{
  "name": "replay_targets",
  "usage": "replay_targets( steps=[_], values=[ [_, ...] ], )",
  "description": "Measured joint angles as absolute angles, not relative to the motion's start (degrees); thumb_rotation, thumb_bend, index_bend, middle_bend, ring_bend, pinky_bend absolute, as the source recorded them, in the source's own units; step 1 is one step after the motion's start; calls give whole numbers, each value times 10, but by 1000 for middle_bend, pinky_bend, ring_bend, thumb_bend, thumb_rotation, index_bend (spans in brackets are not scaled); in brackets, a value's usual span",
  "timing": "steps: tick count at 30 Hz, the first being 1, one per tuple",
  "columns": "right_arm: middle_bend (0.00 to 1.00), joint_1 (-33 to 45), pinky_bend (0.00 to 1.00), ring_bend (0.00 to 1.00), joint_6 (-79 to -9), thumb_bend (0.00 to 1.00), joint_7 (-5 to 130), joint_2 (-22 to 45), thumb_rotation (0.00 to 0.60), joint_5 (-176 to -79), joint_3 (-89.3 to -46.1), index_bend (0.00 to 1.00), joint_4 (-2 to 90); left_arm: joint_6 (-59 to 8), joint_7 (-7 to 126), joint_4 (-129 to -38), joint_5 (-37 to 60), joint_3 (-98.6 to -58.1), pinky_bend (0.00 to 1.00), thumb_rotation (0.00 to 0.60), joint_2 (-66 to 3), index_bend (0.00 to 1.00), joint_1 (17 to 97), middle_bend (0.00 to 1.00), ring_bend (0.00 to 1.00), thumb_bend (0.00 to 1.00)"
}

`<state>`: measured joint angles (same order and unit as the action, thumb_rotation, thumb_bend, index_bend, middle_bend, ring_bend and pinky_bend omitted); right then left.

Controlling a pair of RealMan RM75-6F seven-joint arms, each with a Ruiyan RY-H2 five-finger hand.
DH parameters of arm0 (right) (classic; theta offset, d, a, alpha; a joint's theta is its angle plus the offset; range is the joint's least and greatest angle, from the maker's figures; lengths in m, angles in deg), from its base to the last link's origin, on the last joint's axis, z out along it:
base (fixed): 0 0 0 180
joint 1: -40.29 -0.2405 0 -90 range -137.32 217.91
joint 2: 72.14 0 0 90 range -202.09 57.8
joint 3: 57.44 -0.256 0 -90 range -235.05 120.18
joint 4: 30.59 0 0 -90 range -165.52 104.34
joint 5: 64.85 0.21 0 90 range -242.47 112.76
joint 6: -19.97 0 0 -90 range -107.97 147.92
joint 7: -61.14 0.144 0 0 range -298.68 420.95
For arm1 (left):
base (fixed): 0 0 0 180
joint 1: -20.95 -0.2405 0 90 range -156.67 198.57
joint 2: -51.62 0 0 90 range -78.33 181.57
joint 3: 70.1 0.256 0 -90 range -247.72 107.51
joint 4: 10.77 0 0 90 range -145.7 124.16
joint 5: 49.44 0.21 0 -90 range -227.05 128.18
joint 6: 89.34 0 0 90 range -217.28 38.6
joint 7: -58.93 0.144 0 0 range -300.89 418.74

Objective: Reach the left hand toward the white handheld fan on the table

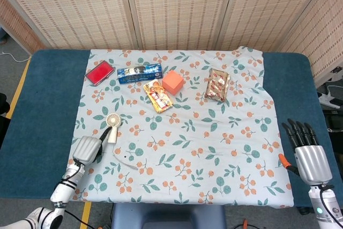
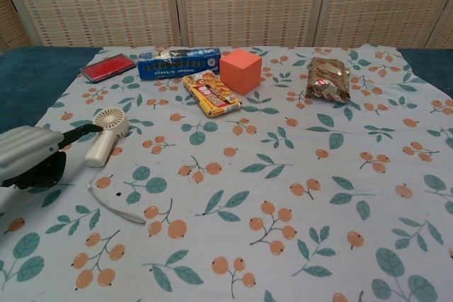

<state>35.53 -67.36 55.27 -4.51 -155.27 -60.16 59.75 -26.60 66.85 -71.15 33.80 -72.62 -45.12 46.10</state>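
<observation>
The white handheld fan (image 1: 112, 126) lies on the flowered cloth at the left, its round head away from me and its handle pointing toward the front edge; the chest view shows the fan (image 2: 107, 132) too. My left hand (image 1: 89, 147) hovers just left of the handle, holding nothing, a dark finger (image 1: 105, 134) stretched close to the fan. In the chest view the left hand (image 2: 32, 155) sits at the left edge, one fingertip (image 2: 88, 129) almost at the fan's head. My right hand (image 1: 307, 151) is open at the table's right side, fingers straight.
A white cord (image 1: 124, 159) lies in front of the fan. Along the back stand a red case (image 1: 99, 73), a blue box (image 1: 139, 73), a yellow snack pack (image 1: 158, 96), an orange cube (image 1: 173, 82) and a brown foil packet (image 1: 217, 85).
</observation>
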Motion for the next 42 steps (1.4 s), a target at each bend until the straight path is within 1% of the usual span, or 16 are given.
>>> replay_targets(
  steps=[23,42],
  values=[
    [0,356,0,0,-669,177,549,-48,600,-1548,-601,0,605,-246,664,-707,348,-714,1000,600,-455,0,460,1000,883,972],
    [0,357,0,0,-668,177,545,-49,600,-1547,-601,0,608,-258,658,-692,344,-708,1000,600,-459,0,462,1000,883,968]
  ],
)
